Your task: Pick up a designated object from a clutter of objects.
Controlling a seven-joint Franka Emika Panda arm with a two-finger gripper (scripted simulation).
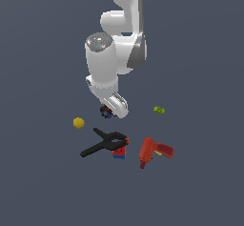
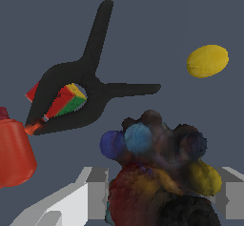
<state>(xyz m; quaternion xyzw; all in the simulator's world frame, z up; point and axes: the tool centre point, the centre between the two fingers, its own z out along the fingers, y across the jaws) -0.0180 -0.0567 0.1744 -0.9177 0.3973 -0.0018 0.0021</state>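
Designated object (image 2: 159,172), lumpy dark multicolour piece: sitting low-centre in the wrist view directly between the spread fingers (image 2: 90,196), which are flanking it, not visibly clenching yet.

Plain, even dark slate-grey floor (image 1: 43,191), evenly lit, no walls visible.

The exterior view looks down from high and far; the wrist view sits close above the floor. Both share the black spring clamp (image 1: 104,143) (image 2: 83,89) and yellow ball (image 1: 78,122) (image 2: 207,61)
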